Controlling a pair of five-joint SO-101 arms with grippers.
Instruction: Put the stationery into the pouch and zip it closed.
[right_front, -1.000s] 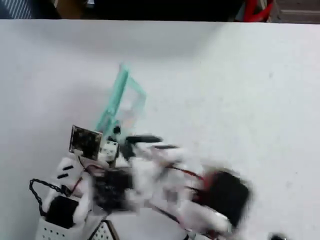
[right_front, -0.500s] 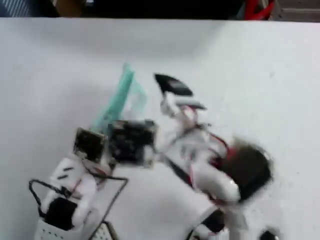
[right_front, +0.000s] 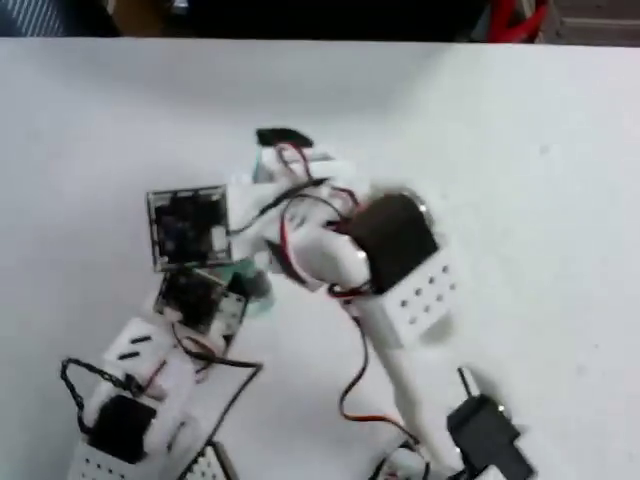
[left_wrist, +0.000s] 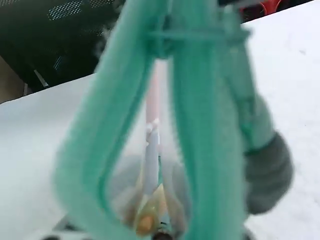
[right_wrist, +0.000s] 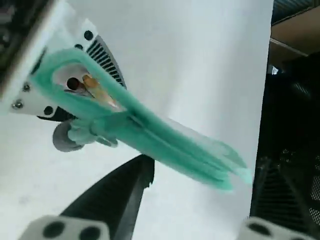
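Pens (left_wrist: 151, 150) are in and the zip's open, so it's closing time: left gripper (right_wrist: 35, 95) clamped on the mouth end of the teal pouch (right_wrist: 150, 135) mid-table between the arms, right gripper (right_front: 283, 138) apparently parted and empty alongside, needing to catch that grey zip pull (right_wrist: 64, 139).

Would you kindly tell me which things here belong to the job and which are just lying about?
Job: teal pouch, stationery inside it, grey zip pull.
Lying about: red object beyond the table's far edge.
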